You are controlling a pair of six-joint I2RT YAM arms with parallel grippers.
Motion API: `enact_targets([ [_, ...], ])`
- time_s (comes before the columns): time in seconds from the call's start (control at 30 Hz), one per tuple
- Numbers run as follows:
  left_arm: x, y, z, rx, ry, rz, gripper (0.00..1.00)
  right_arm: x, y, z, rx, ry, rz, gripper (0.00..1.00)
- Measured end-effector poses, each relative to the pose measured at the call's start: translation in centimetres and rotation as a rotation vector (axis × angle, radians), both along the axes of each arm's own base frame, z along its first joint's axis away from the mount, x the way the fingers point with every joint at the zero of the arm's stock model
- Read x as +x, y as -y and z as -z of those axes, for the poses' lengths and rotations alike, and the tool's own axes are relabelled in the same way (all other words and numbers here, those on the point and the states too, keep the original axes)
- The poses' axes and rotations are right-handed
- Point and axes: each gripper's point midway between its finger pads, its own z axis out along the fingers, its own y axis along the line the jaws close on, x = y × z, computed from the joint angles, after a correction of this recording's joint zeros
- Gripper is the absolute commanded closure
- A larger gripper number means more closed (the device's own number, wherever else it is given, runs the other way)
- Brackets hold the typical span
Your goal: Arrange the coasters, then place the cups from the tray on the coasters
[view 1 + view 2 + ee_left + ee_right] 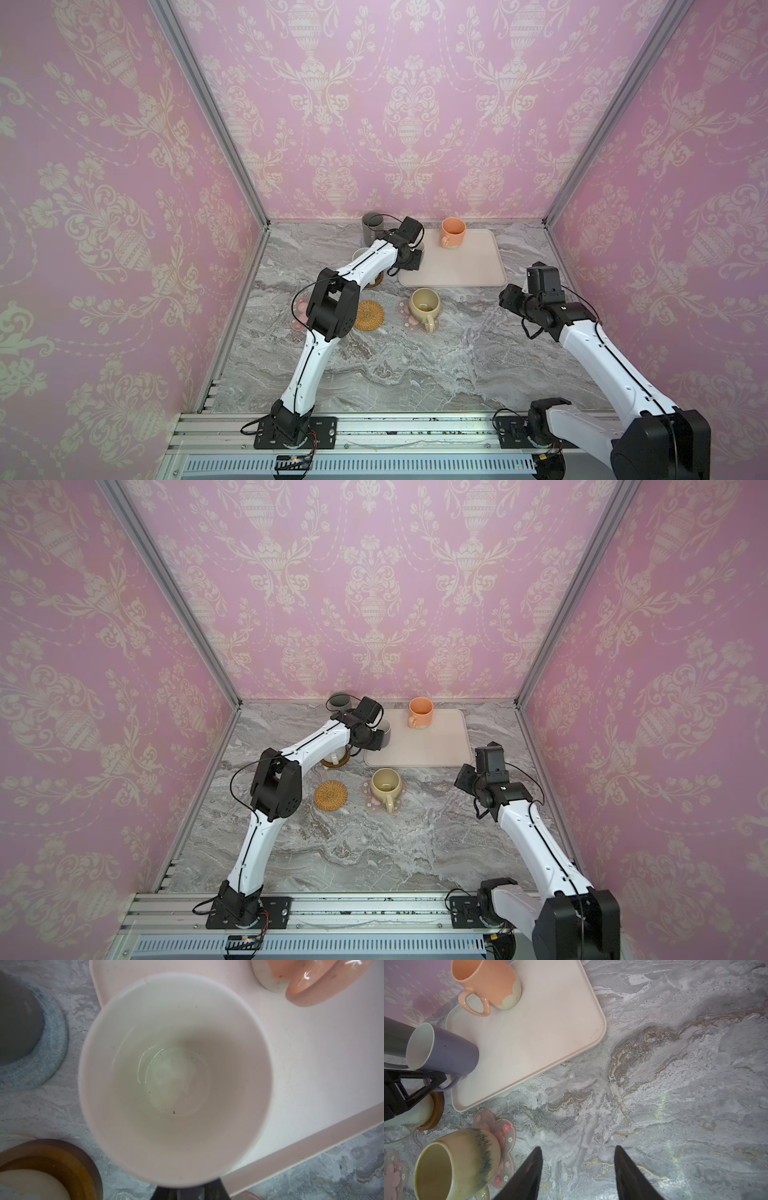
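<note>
The lavender mug (446, 1049) stands at the left edge of the tray (529, 1043), nearer its front corner than its back. Its handle is turned out over the rim to the left hand (436, 1080), whose black fingers are clenched on that handle. Whether the base has left the tray floor I cannot tell. The rest of the tray is bare apart from the peach mug (485, 982) at the far rim, well apart, so there is open room to the mug's right and front. The left side is tight. The dark grey mug (16, 1022) sits on the light-blue woven coaster (52, 1043) just off the rim. The speckled white mug (415, 1113) sits on the brown disc (439, 1109) beside the tray's front-left corner. Nearer the front, the beige-yellow mug (424, 305) rests on a flower coaster (506, 1126). The rattan coaster (369, 315) lies bare to its left, and a second flower coaster (297, 316) lies partly hidden under the left arm. The left wrist view looks straight down into the mug's white inside and shows the hand only as dark tips at the frame's edge. In both top views the wrist covers most of the mug. Only the right wrist view shows the grip from the side. The right hand (578, 1147) is released, its jaws apart with nothing between them, over bare counter (675, 1084) to the right of the tray's front, well apart from the mug.
</note>
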Motion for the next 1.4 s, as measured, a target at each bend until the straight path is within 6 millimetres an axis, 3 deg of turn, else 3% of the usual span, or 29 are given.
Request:
enact_targets([
  [0.3,-1.0,-0.5,-0.5,0.031,-0.044,0.02,1.0,0.0,0.0,0.1,-0.002,-0.002,-0.006,0.43],
  [0.7,-2.5,0.3,-0.1,-0.052,-0.073,0.06,1.0,0.0,-0.1,0.1,-0.011,-0.004,-0.016,0.43],
  [0.8,-3.2,0.1,0.0,-0.06,-0.076,0.062,0.84,0.0,-0.1,0.3,-0.01,-0.011,-0.017,0.43],
  [0.97,-3.9,-0.4,0.4,-0.05,-0.09,0.062,0.74,0.0,-0.2,0.7,-0.007,-0.026,-0.02,0.43],
  [1.07,-4.1,-0.5,0.5,-0.042,-0.096,0.067,0.62,0.0,-0.3,0.7,-0.002,-0.026,-0.024,0.43],
  [1.4,-4.0,-0.6,0.6,-0.035,-0.092,0.066,0.67,-0.1,-0.3,0.8,-0.001,-0.032,-0.025,0.43],
])
